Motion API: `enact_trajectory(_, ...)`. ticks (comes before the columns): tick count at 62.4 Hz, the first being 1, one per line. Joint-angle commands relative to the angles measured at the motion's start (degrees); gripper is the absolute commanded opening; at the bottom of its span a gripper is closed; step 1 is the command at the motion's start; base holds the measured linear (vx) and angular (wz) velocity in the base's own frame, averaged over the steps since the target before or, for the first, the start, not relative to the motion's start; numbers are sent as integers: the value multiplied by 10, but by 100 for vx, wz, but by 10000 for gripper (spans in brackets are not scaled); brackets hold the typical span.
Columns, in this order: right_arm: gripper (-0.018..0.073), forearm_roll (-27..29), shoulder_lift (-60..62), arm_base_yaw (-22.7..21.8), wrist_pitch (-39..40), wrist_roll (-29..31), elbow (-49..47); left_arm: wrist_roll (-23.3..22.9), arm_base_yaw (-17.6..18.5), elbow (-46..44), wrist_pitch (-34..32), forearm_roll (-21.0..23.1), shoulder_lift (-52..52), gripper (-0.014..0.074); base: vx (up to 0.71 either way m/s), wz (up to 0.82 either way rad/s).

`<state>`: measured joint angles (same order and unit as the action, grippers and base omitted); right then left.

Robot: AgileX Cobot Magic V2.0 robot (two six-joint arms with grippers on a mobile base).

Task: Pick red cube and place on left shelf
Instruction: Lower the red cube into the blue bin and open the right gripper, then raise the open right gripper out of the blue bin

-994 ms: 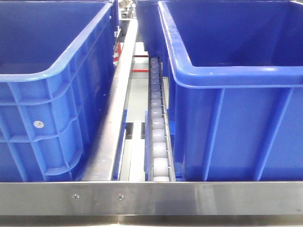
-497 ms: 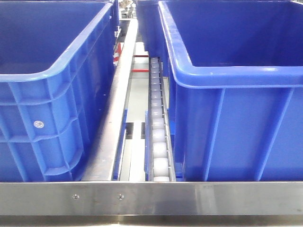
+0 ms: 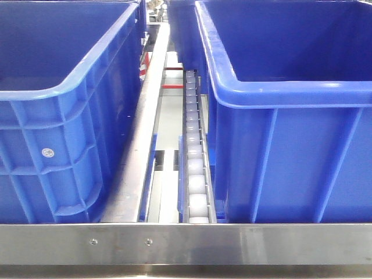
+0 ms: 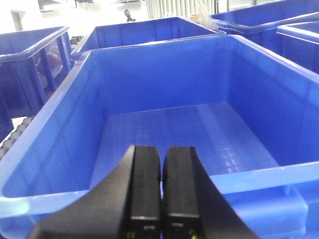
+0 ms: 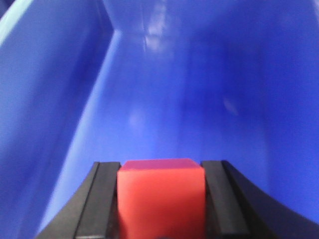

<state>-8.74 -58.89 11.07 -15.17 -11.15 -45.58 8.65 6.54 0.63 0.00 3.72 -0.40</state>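
Right end effector [image 5: 160, 199] clenched on red cube [image 5: 161, 196], inside a blue crate [image 5: 60, 89]. Left end effector [image 4: 162, 189] pressed closed, empty. Risk as I judge it: lifting out, cube clips the crate wall and slips; left shelf [image 3: 186, 243] unreached.

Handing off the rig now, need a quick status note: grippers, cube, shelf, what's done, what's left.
Right gripper: shut on the red cube, inside a blue crate.
Left gripper: shut, empty, fingers together above another blue crate.
Left shelf: the front view shows its steel rail and the roller track between two crates; no cube on it.
Done: pick.
Left: carry the cube to the shelf and release.
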Motion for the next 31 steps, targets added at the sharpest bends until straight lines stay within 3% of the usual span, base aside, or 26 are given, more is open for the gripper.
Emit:
enact_trajectory(1,141,-7,-33,0,57,2,-54,1,4,13,-48,1,5,106,0,0)
enact_trajectory(10,580,-7,-48,0,59,1,-71,1,4,13,-48,1,5,106,0,0)
enact_trajectory(12,632,-7,-46,0,58,1,-71,1,4,13,-48,1,5,106,0,0)
enact_trajectory(31,505,-7,68,0,47,1,-1,1,4,13,-48,1,5,106,0,-1)
